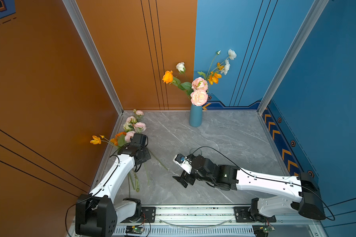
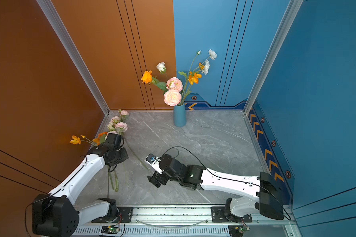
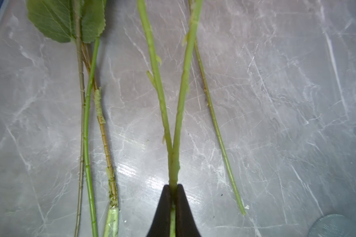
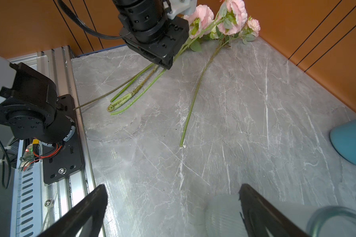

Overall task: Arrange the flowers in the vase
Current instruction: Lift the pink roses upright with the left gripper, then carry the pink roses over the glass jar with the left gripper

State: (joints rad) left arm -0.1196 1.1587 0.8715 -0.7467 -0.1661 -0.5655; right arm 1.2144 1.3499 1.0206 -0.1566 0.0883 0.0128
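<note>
At the far edge of the counter point(image 1: 224, 143) the blue vase point(image 1: 195, 116) stands upright and already carries part of the set. The arranged flowers point(image 1: 199, 90) are two big pale pink blooms, an orange and a white rose leaning left, and a spray of orange and white blooms reaching up to the right. Both top views agree.

Near the far-left corner, loose flowers point(image 1: 135, 125) lie on the counter. Their pink, cream and orange heads point toward the wall and their stems run toward the near side. The left wrist view shows several stems flat on the marble on either side of the grip. The right wrist view shows one long stem lying apart, to the right of the bunch.

Left fingers point(image 3: 162, 209): clenched on a forked stem point(image 3: 174, 160), just below the split. The grip is clear of the counter.

Right fingers point(image 4: 86, 207): spread wide, holding nothing, over bare counter mid-scene, well apart from vase and pile.

Judgement: roughly half done. One more stem is gripped, but its carry and insertion are not yet done, and the other loose stems are left after it. The vase mouth looks narrow and crowded, so later insertions are likely the harder ones.
</note>
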